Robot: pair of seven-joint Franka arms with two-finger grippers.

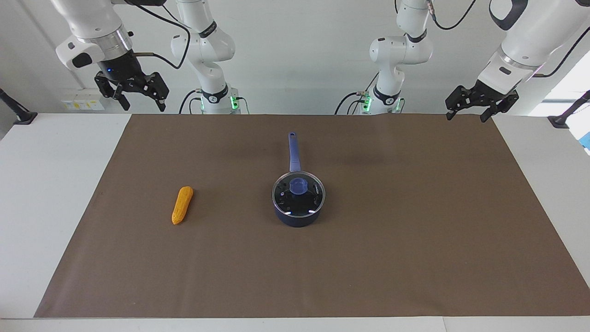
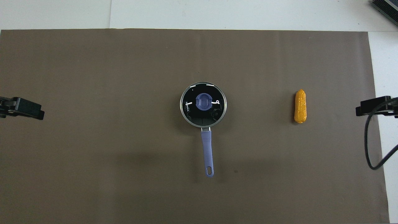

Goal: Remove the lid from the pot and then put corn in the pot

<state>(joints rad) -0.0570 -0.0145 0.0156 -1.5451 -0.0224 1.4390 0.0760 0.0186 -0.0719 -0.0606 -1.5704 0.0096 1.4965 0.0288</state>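
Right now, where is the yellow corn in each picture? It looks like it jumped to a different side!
Facing view: the corn lies on the brown mat, toward the picture's left edge, beside the pot.
Overhead view: the corn lies toward the picture's right edge, again level with the pot.
Shared landmark: the pot at the mat's middle, lid on. The corn is toward the right arm's end of the table in both.
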